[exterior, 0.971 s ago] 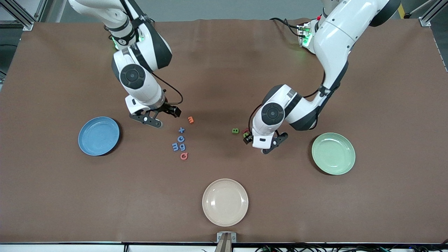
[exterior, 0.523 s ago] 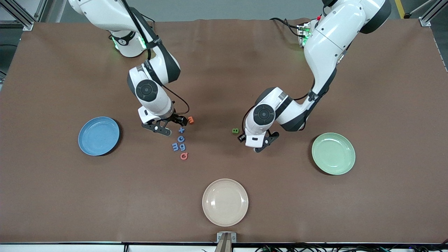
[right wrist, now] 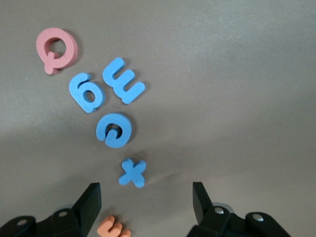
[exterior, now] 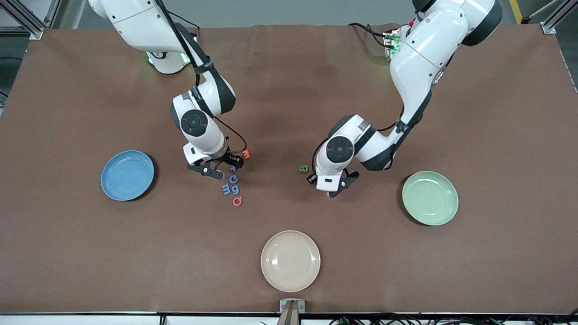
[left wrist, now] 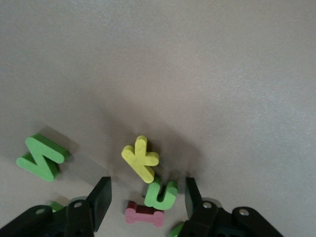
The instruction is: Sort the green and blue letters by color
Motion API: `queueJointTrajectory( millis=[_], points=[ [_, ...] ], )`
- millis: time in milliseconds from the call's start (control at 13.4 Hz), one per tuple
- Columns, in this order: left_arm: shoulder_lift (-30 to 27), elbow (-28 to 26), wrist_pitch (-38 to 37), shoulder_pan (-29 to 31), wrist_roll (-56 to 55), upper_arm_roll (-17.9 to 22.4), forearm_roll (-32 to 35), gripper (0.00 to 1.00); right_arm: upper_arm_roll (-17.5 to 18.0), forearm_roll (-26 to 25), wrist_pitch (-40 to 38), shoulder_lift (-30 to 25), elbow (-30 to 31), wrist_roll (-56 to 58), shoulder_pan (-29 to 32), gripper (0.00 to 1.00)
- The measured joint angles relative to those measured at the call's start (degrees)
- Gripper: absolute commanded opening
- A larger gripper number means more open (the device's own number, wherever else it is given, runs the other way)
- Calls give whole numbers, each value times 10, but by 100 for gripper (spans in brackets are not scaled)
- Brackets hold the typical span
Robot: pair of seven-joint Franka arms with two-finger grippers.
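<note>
Four blue letters lie in a cluster: an x (exterior: 233,169), a round one (exterior: 233,179), a 3 (exterior: 226,189) and a g (exterior: 235,189). My right gripper (exterior: 221,167) is open low over the table, with the blue x (right wrist: 132,173) just ahead of its fingers. One green letter (exterior: 304,169) shows beside my left hand. My left gripper (exterior: 325,184) is open and low, with a green U (left wrist: 161,193) between its fingers. A green zigzag letter (left wrist: 42,157) lies apart. The front view hides the other green letters under the left hand.
A blue plate (exterior: 128,175) sits toward the right arm's end, a green plate (exterior: 430,197) toward the left arm's end, a beige plate (exterior: 290,260) nearest the front camera. An orange letter (exterior: 246,155), a pink Q (exterior: 237,201), a yellow letter (left wrist: 140,159) and a dark red I (left wrist: 144,214) lie among them.
My right gripper has moved lower and slightly closer to the blue letters. My left gripper has come down over the green letters and now covers most of them in the front view.
</note>
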State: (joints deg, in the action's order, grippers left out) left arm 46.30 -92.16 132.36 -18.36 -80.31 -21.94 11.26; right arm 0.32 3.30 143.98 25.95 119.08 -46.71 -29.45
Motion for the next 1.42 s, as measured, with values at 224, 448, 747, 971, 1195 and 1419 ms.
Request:
queueJointTrajectory(
  millis=[224,448,747,971,1195,1419],
  points=[
    [3,1,5,-4,0,0,0,66,-1,0,9,8,-1,0,0,81],
    [4,1,7,-5,0,0,0,43,-3,0,10,14,-6,0,0,79],
    [3,6,10,-8,0,0,4,16,-3,0,10,25,-16,0,0,78],
    [3,6,9,-10,0,-1,15,6,-2,0,14,34,-20,0,-1,76],
    [3,9,9,-8,0,1,21,1,-2,0,16,43,-26,0,-1,72],
    [-13,22,-7,-2,0,2,24,1,-2,0,16,47,-29,0,-2,64]
  ],
)
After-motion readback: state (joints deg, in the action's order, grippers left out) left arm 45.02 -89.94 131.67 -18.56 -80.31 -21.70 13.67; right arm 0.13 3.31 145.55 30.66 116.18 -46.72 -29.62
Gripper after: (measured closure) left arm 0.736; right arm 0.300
